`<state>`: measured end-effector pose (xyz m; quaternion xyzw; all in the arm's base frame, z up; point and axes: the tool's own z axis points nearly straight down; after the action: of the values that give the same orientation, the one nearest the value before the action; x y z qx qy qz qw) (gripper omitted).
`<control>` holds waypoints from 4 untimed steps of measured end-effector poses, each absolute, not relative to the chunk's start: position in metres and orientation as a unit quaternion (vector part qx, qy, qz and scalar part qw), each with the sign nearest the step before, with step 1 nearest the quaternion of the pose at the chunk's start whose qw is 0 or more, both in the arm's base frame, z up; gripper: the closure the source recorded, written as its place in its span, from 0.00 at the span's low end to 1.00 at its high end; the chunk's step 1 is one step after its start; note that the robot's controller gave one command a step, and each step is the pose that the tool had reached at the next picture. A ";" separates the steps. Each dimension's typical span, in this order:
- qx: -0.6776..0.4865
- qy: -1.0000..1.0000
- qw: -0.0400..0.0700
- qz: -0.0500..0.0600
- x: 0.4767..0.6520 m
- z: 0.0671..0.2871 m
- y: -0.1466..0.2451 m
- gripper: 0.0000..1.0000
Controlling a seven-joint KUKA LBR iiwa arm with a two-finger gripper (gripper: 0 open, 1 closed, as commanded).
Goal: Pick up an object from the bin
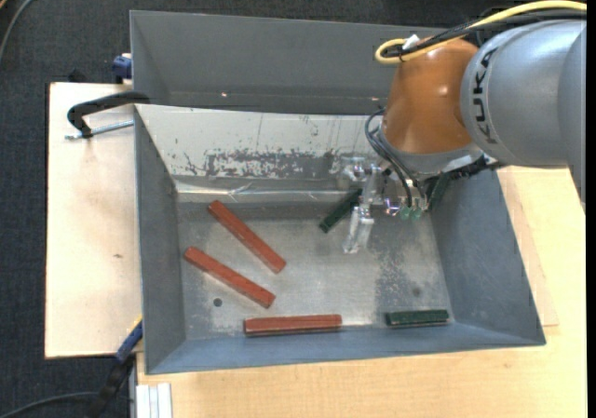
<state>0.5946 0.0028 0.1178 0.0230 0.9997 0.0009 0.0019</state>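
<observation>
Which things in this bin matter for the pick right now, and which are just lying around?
In the job:
gripper, near the back wall of the bin
tilted dark green bar, right beside the gripper

Lying about:
upper red-brown bar, left
middle red-brown bar, left
front red-brown bar, along the front wall
flat dark green bar, front right

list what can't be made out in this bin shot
1. Camera view: whether the gripper holds the tilted dark green bar or only overlaps it; too small to tell.
2. Camera view: far right corner of the bin, hidden by the orange cover.
3. Camera view: dark speck on the floor, too small to identify.
</observation>
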 end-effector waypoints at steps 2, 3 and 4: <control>-0.246 0.969 0.002 0.000 0.602 0.071 -0.011 0.00; -0.246 0.969 0.002 0.000 0.602 0.071 -0.010 1.00; -0.246 0.969 0.005 -0.001 0.605 0.103 -0.009 1.00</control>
<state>0.6045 -0.0094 0.1030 -0.2455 0.9694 -0.0005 0.0050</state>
